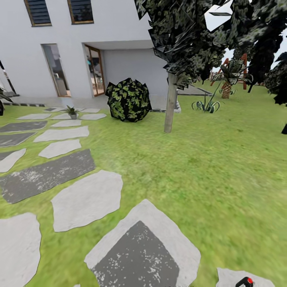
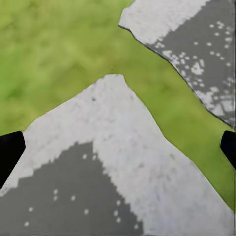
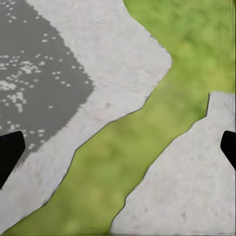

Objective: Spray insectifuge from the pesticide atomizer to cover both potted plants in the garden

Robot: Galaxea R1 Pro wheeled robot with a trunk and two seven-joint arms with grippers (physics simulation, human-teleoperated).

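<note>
Head view covers the garden: a lawn (image 1: 207,167) crossed by grey stepping stones (image 1: 85,199), with a white house (image 1: 119,44) behind. One potted plant (image 1: 72,112) stands among the far stones at 11 o'clock, just in front of the house. A round dark shrub (image 1: 128,99) sits at 12 o'clock, a thin tree trunk (image 1: 171,103) beside it at 1 o'clock. A small black item with a red tip (image 1: 245,282) shows at the frame edge at 5 o'clock; it is the atomizer.

Left wrist view: the left gripper (image 2: 118,147) is wide open and holds nothing; both dark fingertips (image 2: 10,152) sit at the frame sides over stone and grass. Right wrist view: the right gripper (image 3: 118,147) is equally spread and empty.

Step in hand, judged: travel; the atomizer is not yet picked up. Next move requires picking up the atomizer before approaching the potted plant.
</note>
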